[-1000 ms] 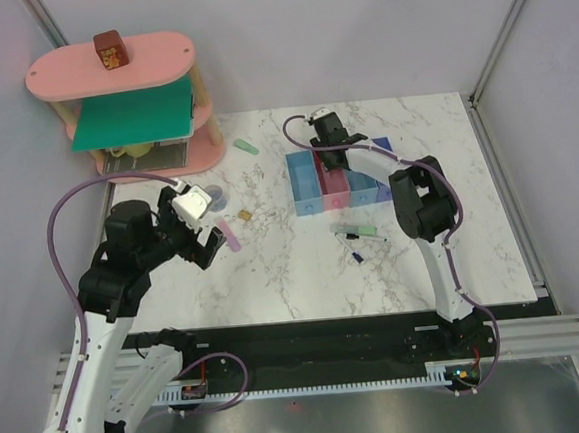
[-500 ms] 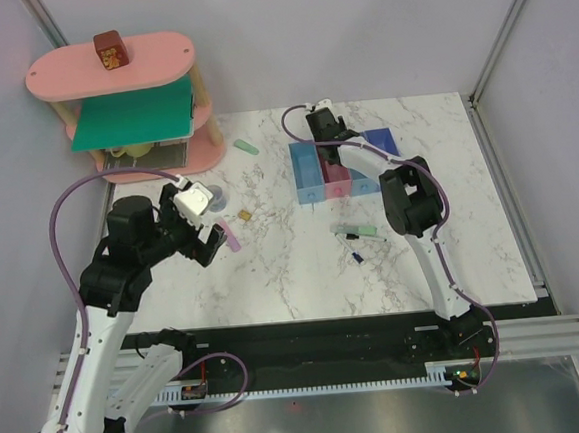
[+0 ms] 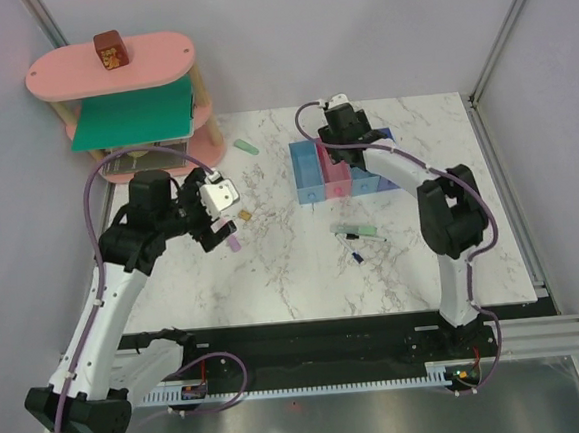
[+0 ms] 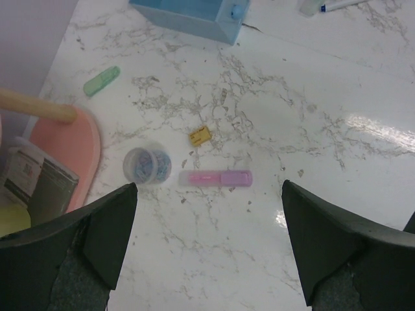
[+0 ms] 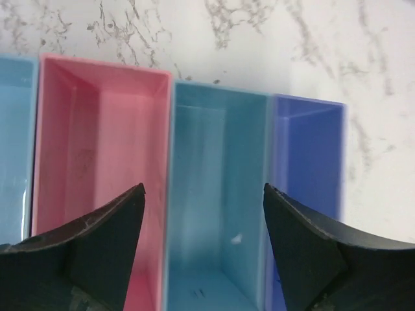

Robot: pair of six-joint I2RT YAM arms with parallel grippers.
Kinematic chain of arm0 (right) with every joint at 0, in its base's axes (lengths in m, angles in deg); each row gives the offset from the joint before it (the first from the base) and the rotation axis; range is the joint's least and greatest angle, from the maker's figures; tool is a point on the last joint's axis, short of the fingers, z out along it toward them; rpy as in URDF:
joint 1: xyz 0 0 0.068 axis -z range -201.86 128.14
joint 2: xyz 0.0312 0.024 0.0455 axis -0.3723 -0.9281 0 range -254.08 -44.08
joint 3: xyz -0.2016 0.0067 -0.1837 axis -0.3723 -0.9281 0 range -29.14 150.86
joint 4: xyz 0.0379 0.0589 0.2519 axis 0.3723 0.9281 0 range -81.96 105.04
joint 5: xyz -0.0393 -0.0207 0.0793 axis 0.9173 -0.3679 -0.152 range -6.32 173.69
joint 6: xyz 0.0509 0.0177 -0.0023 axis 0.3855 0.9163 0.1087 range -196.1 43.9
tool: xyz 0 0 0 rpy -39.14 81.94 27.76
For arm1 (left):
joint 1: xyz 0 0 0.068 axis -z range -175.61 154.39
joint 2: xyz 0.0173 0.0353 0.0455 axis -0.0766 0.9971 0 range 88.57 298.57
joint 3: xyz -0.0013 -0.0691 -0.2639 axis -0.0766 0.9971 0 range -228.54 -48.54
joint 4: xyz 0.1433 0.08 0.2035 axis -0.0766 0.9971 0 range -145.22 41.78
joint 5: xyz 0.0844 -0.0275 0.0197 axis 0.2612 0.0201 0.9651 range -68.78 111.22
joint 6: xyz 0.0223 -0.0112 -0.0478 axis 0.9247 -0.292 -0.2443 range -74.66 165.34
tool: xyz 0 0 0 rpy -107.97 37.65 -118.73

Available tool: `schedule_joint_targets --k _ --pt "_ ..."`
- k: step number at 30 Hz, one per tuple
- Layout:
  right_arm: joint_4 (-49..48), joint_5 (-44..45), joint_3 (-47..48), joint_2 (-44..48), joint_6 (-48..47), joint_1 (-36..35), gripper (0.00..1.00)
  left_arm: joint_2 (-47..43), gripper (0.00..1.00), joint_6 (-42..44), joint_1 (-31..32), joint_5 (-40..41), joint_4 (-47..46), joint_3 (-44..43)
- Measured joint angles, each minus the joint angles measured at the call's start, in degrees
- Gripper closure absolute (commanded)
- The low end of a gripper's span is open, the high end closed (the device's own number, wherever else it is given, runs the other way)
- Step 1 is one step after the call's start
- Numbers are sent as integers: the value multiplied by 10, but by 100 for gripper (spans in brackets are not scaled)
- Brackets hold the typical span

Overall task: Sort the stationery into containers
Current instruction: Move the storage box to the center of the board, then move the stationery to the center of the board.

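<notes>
The left hand (image 4: 209, 194) is hovering spread wide over the lilac-pink bar (image 4: 215, 178) lying on the bench (image 4: 324, 78), probably lining up to pinch it; the right hand (image 5: 202, 194) is hanging spread, empty, above the bins (image 5: 170, 142)

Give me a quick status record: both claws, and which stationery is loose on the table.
left claw: open, empty, over the lilac-pink bar
right claw: open, empty, over the bins
loose near left claw: round bluish piece, tan piece
loose by pink shelf: mint bar
loose in front of bins: pens, second mint bar
</notes>
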Motion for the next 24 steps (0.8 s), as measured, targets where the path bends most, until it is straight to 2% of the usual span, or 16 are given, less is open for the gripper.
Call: schedule_joint_targets --k 4,9,19,24 --pt "-14 -11 -85 131 -37 0 13 76 0 111 0 -40 -19 -34" --pt "-31 -12 -165 241 -82 1 10 196 0 262 14 -54 -39 -91" --pt "-22 -15 -267 321 -133 35 8 487 0 484 30 2 -35 -335" --pt "-21 -14 -289 372 -137 61 8 613 0 528 30 16 -19 -460"
